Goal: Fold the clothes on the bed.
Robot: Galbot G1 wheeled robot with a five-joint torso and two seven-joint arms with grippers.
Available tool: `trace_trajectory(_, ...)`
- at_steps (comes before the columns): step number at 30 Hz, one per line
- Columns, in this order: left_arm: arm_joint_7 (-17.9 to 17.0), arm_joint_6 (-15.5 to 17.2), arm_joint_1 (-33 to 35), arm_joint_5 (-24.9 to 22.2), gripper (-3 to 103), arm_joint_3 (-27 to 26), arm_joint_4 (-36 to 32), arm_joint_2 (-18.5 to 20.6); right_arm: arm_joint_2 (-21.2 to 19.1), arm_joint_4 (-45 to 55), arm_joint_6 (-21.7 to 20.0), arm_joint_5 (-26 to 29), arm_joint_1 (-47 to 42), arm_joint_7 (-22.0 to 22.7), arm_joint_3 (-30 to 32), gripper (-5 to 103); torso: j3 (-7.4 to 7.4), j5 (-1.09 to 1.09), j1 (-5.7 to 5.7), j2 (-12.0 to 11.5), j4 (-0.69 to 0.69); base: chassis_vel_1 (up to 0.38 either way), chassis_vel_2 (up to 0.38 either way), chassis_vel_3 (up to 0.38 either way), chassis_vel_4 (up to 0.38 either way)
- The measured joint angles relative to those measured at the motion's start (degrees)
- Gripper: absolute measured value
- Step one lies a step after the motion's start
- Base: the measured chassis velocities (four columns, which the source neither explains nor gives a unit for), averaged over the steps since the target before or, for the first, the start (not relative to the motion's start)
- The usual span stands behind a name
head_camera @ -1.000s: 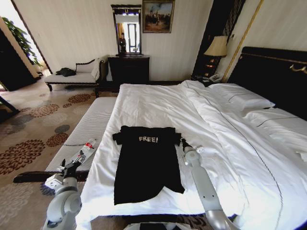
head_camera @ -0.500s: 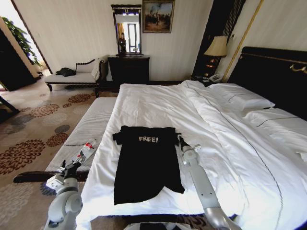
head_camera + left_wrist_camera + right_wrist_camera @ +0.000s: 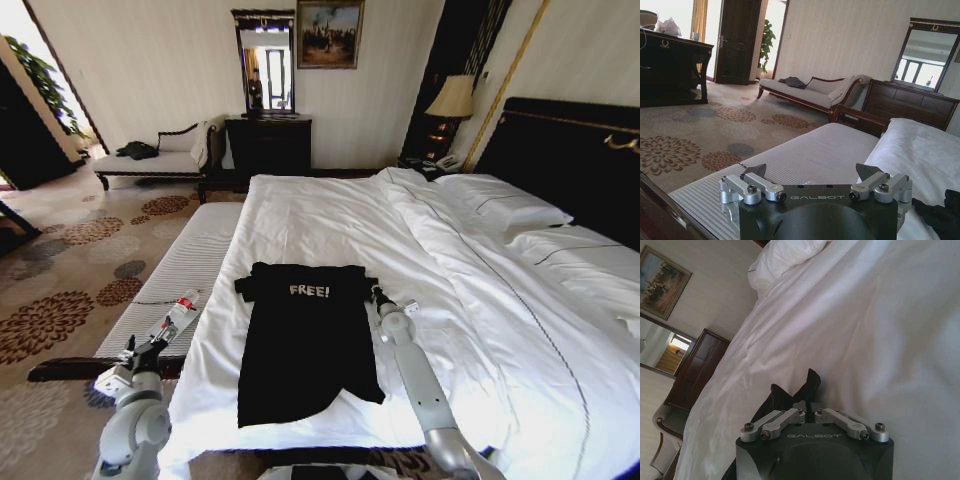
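One black T-shirt (image 3: 305, 340) lies flat on the bed (image 3: 480, 300), its sleeve pinched by the right gripper (image 3: 374, 292).

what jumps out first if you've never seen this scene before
The black T-shirt with white FREE! lettering stands out, lying flat on the near corner of the big white bed. The right gripper is at the shirt's right sleeve, shut on a pinch of the fabric. The left gripper hangs open over the striped bench beside the bed.
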Motion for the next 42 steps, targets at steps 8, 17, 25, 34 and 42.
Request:
trace_trajectory(8,-0.03,-0.12,0.05,-0.05,100,-0.08,0.23,-0.02,-0.45,1.40,0.65,-0.30,0.37,1.30,0.71,0,0.00,0.00,0.01,0.00,0.00,0.000,0.000,0.000,0.000)
trace_trajectory(17,-0.06,-0.16,-0.23,-0.13,100,0.19,0.46,0.14,-2.22,2.95,0.21,-2.32,-1.40,1.88,1.23,0,0.00,0.00,0.00,0.00,-0.01,0.000,0.000,0.000,0.000)
trace_trajectory(25,-0.09,-0.16,-0.21,-0.32,100,0.19,0.30,0.46,-2.92,2.82,-0.05,-3.93,-2.14,2.07,2.57,0,0.00,0.00,0.01,0.00,0.00,0.000,0.000,0.000,0.000)
trace_trajectory(34,-0.14,-0.16,-0.11,-0.47,100,-0.02,0.25,0.66,-2.69,5.68,-0.11,-5.24,-4.91,2.96,3.53,0,0.00,0.00,0.00,0.00,0.00,0.000,0.000,0.000,0.000)
trace_trajectory(42,-0.15,-0.16,-0.10,-0.40,100,0.31,0.32,0.42,-2.03,8.88,0.14,-7.05,-7.52,3.62,4.51,0,0.00,0.00,0.00,0.00,0.00,0.000,0.000,0.000,0.000)
